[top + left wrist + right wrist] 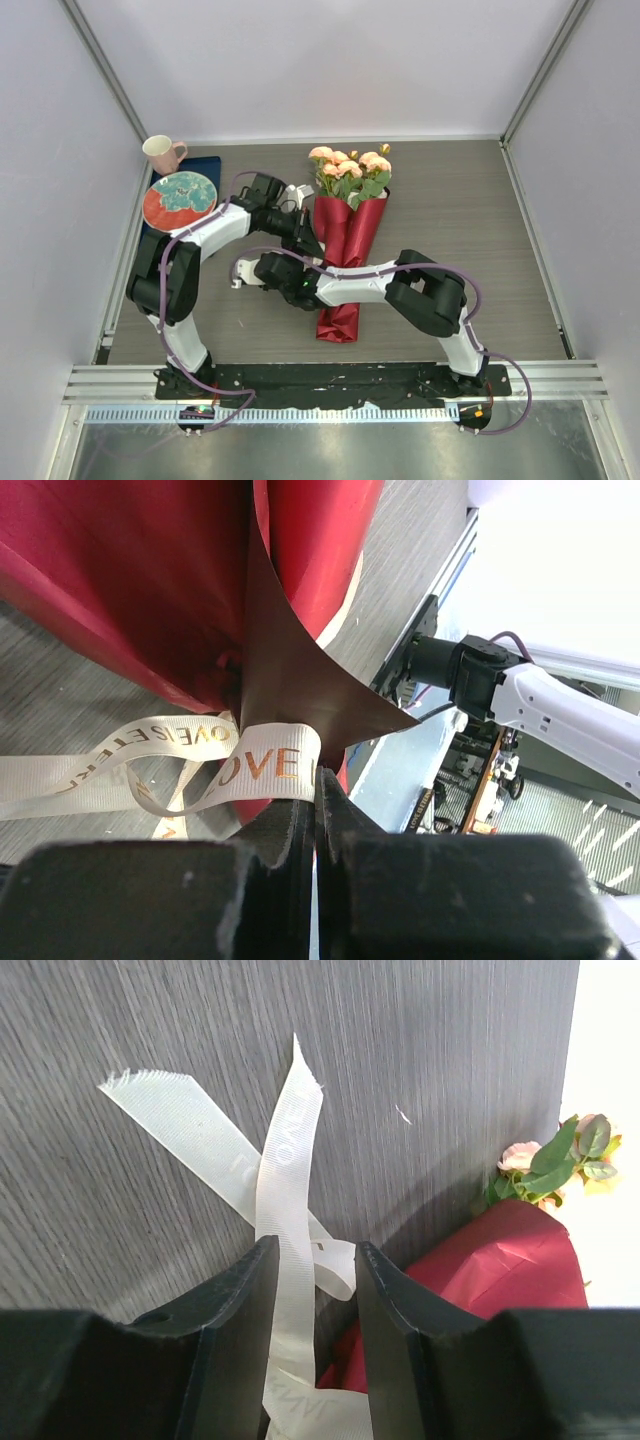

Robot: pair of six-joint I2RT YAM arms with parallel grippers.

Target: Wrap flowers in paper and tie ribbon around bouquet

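Beside the bouquet (350, 235), the left end effector (315, 798) pinches the ribbon (265, 765); the right end effector (315, 1252) straddles it, parted.

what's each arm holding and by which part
The left gripper, jaws shut, pinches the ribbon at its printed stretch beside the paper; the right gripper, jaws open, holds nothing.
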